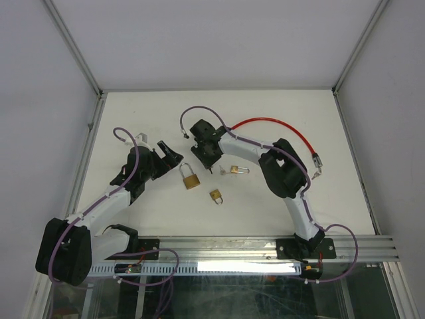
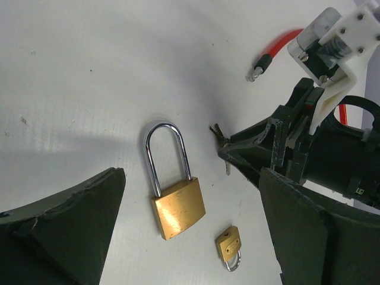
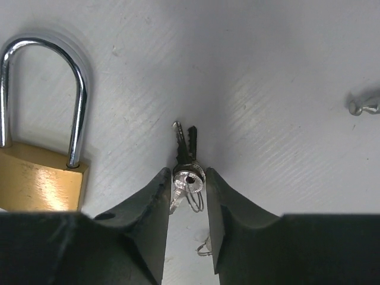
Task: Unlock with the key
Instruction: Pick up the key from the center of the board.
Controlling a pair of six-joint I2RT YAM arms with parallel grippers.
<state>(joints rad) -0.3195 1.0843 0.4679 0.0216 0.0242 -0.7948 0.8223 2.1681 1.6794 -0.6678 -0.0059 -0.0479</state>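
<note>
A bunch of small keys [image 3: 191, 142] is pinched by its round head between the fingertips of my right gripper [image 3: 189, 178], blades pointing away from me. The same keys [image 2: 220, 136] stick out of the right gripper [image 2: 230, 149] in the left wrist view. A large brass padlock [image 1: 189, 178] with a long steel shackle lies flat just left of them, its shackle shut [image 3: 77, 89]. My left gripper [image 1: 169, 157] hovers over this padlock [image 2: 177, 205] with its jaws wide open and nothing between them.
A small brass padlock [image 1: 216, 195] lies near the large one, toward the arms [image 2: 228, 243]. A small silver item [image 1: 238, 170] sits right of the right gripper. A red cable lock [image 1: 279, 124] arcs across the far right. Frame rails border the table.
</note>
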